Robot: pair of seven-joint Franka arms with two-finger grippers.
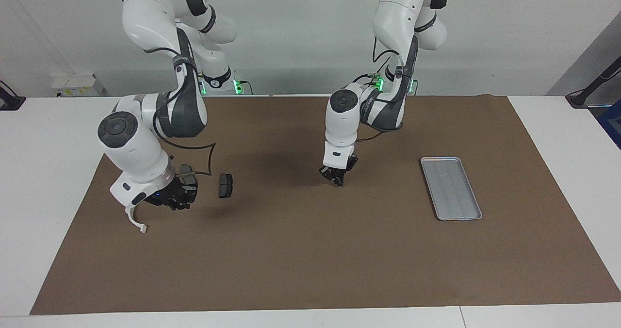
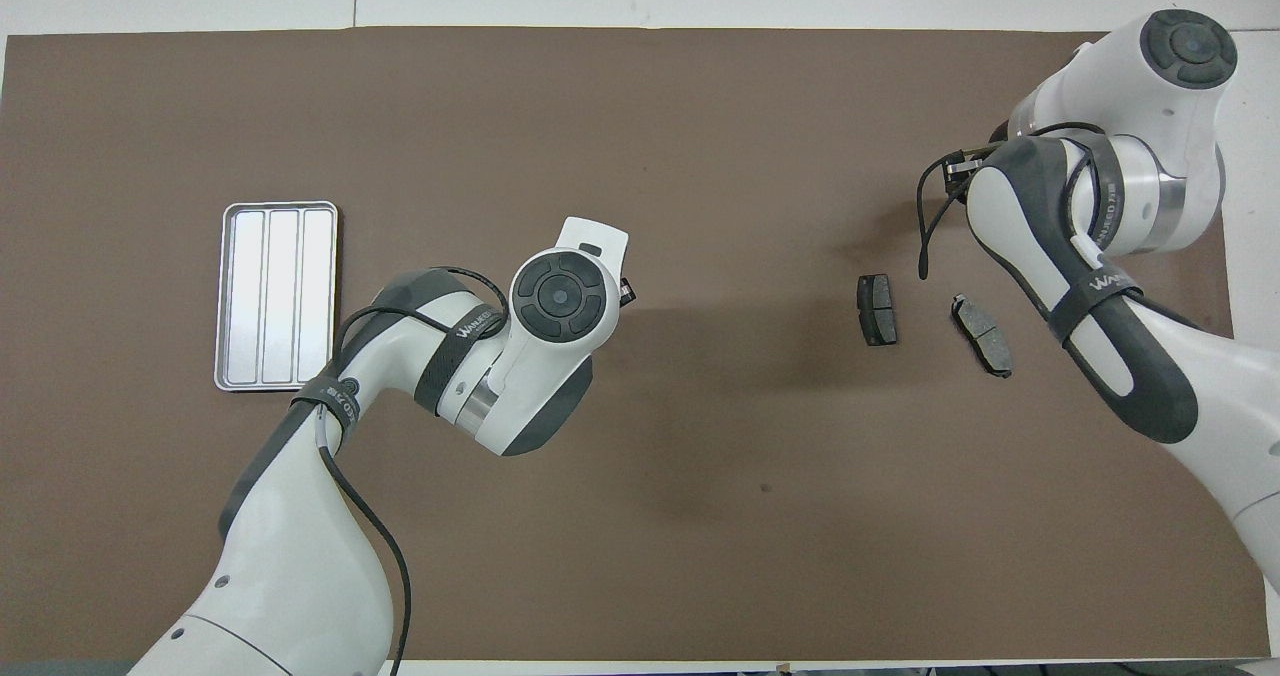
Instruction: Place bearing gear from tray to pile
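With the tray (image 1: 450,188) bare at the left arm's end, the right gripper (image 1: 175,200) hangs near the white arc (image 1: 133,218) low beside the brake pads (image 2: 877,309), risking snagging them; the left gripper (image 1: 336,177) waits closed.

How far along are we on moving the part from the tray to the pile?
Nearly done, apparently: the tray lies empty, and two dark pads lie at the right arm's end. In hand: the right gripper hangs low over the mat with the white arc under its wrist. Left gripper, shut, waits mid-mat. Left: release there.
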